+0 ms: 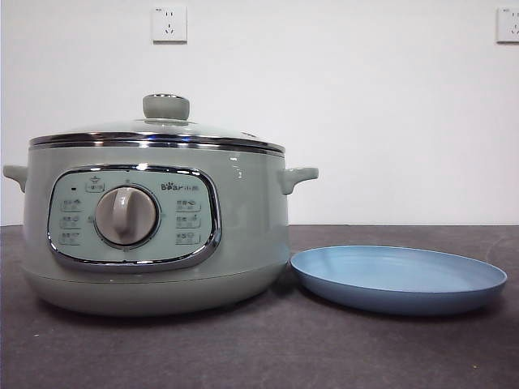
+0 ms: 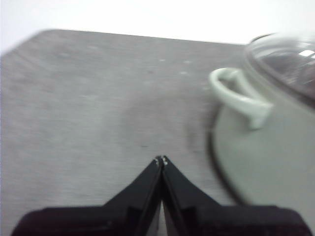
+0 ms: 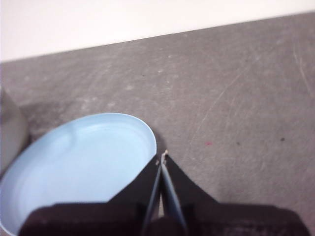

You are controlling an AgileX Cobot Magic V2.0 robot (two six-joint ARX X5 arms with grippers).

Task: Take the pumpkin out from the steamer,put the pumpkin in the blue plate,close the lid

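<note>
With both tools closed and empty, we should open the left tool (image 2: pixel 162 160) and take the lid (image 1: pixel 158 138) by its knob (image 1: pixel 166 106), lifting straight up from the steamer (image 1: pixel 154 227).

A: What stands behind it all?

B: A plain white wall (image 1: pixel 365 105), evenly lit, with no shadow to speak of. Two white power sockets are set high on it: one socket (image 1: pixel 169 23) toward the left, the other socket (image 1: pixel 508 24) cut off by the right edge.

A: And underneath?

B: A dark grey surface (image 1: pixel 268 348), matte and faintly mottled, with fine scratches and pale specks showing in the wrist views. It meets the wall in a straight level line.
</note>
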